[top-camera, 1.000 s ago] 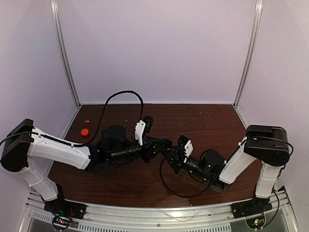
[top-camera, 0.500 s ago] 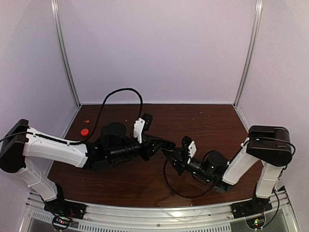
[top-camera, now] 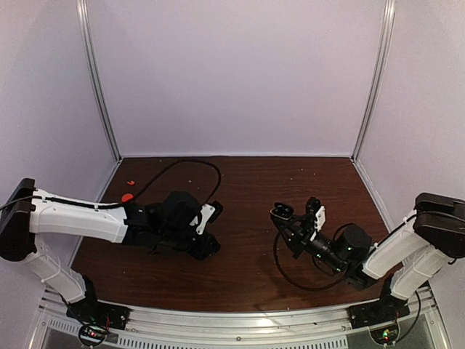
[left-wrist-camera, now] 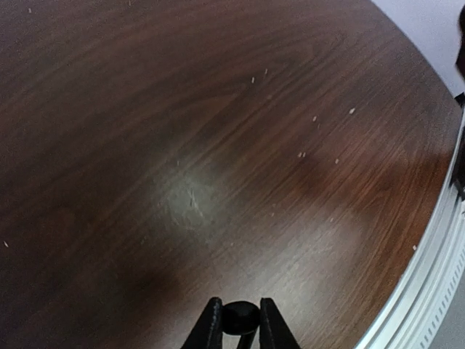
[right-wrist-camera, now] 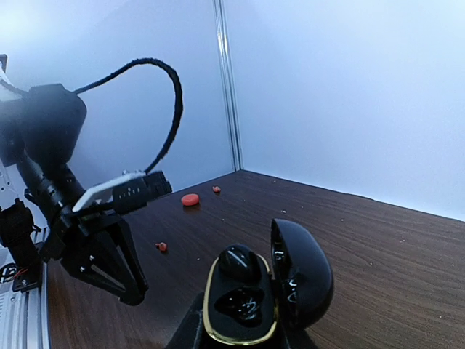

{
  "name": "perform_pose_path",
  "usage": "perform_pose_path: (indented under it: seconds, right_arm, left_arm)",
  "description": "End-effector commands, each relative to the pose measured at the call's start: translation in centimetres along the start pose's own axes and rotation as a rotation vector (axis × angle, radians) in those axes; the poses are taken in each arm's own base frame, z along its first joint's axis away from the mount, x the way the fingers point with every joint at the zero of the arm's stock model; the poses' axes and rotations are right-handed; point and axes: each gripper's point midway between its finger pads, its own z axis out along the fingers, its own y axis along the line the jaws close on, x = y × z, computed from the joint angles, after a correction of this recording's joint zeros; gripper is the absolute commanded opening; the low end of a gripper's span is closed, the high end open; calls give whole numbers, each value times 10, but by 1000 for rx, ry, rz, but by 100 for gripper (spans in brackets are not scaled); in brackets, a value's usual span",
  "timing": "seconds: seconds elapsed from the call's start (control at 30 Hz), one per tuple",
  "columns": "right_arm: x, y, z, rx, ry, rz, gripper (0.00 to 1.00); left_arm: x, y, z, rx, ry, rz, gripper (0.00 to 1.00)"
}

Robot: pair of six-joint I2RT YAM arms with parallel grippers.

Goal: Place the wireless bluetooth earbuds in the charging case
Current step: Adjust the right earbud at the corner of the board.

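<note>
Our right fingers (right-wrist-camera: pixel 192 323) clamp the base of the charging case (right-wrist-camera: pixel 243 294), which stands open above them. Our left fingers (left-wrist-camera: pixel 212 325) pinch a small black earbud (left-wrist-camera: pixel 240 317) between their tips, the counter (left-wrist-camera: pixel 218 145) spreading beyond them. Just past the left fingers, a tiny red piece (right-wrist-camera: pixel 161 247) lies on the counter.

The left arm (top-camera: pixel 80 218) extends low across the table toward the centre. The left gripper (top-camera: pixel 208 249) angles down toward the near edge, and its fingers (left-wrist-camera: pixel 211 329) are pinched on a black earbud (left-wrist-camera: pixel 240 317). The right arm (top-camera: pixel 396 251) reaches left toward the centre. The right gripper (top-camera: pixel 285 220) is clamped on the open charging case (right-wrist-camera: pixel 251 291), held above the table.
</note>
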Motion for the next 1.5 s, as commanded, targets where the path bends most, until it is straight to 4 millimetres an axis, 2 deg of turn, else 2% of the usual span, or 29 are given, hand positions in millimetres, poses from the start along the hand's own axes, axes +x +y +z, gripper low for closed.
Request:
perform_pose_path:
  seconds: [0.0,0.17,0.33,0.53,0.63,0.87,1.1,1.47]
  right_arm:
    - [2,-3,-4,8,23,-11,0]
    - [1,-5,-5,13,29,-21,0]
    - [-2,-6,-6,17,26,-25,0]
    - [-4,-7,-7,20,24,-29,0]
    - [-4,-8,-7,22,23,-29,0]
    - [-5,-10,-10,27,19,-21,0]
    - [-7,-15,-14,39,14,-24,0]
    - [-9,-19,-17,49,8,-30,0]
  left_arm:
    - [49,9,17,-25,214,-56,18]
    - [79,20,27,-77,357,-76,18]
    - [95,31,21,-139,456,-59,20]
    - [111,30,16,-141,602,-20,31]
    - [113,31,14,-155,653,4,38]
    - [100,31,16,-188,708,62,50]
    - [111,34,22,-206,811,95,44]
    - [116,33,22,-208,885,131,36]
